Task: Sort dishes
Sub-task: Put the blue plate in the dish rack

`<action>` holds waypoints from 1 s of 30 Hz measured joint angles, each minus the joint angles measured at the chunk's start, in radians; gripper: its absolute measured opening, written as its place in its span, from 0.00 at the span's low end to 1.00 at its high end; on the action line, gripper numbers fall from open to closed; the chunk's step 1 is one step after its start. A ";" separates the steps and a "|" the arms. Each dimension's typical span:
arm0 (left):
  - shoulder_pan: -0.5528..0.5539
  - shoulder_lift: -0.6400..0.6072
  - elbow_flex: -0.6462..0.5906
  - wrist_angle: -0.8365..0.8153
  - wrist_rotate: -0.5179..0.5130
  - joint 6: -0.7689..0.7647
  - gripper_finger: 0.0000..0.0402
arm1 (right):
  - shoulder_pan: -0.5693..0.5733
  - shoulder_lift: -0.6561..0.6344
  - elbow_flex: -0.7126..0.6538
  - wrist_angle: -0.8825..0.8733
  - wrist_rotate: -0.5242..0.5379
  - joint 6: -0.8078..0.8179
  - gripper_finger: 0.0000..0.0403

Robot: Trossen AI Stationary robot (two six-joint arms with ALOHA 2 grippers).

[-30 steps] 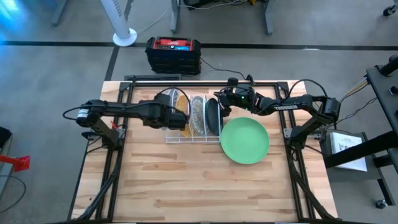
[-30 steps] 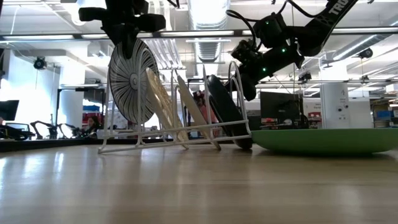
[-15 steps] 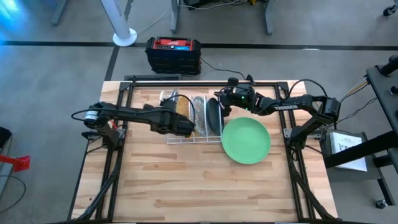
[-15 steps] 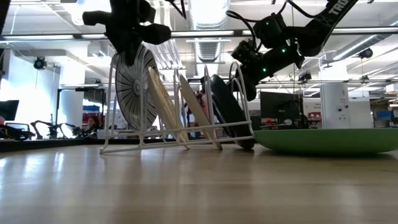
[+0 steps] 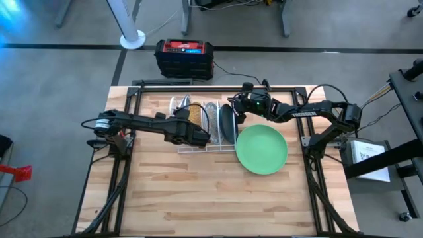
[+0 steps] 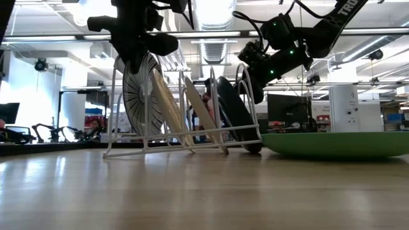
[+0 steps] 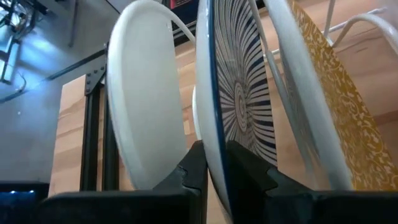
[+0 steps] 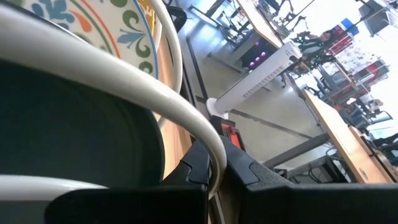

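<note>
At centre frame in the high view, my left gripper (image 5: 198, 137) pinches the blue-striped plate (image 7: 239, 106) upright in the white wire rack (image 5: 198, 147). My right gripper (image 5: 232, 110) grips that rack's wire, jaws closed; light green plate (image 5: 260, 149) lies flat right of it.

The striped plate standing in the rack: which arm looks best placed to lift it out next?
The left. The left gripper is already shut on the striped plate in the wire rack, while the right gripper pinches the rack's wire loop beside the dark plate.
</note>
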 joint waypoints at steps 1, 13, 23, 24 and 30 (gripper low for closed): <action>0.000 0.005 0.000 0.001 0.002 -0.003 0.08 | 0.000 0.000 0.000 0.000 0.000 0.000 0.01; -0.021 0.054 -0.003 0.012 0.043 0.001 0.08 | -0.001 -0.001 0.000 0.008 0.000 -0.010 0.01; -0.021 0.054 -0.003 0.013 0.034 -0.026 0.08 | -0.001 -0.001 0.000 0.007 0.000 -0.010 0.01; -0.021 0.053 -0.003 0.014 0.034 -0.037 0.09 | -0.001 -0.001 0.000 0.007 0.000 -0.010 0.01; -0.024 0.049 -0.002 0.031 0.034 -0.041 0.16 | -0.001 -0.001 0.000 0.006 -0.001 -0.010 0.01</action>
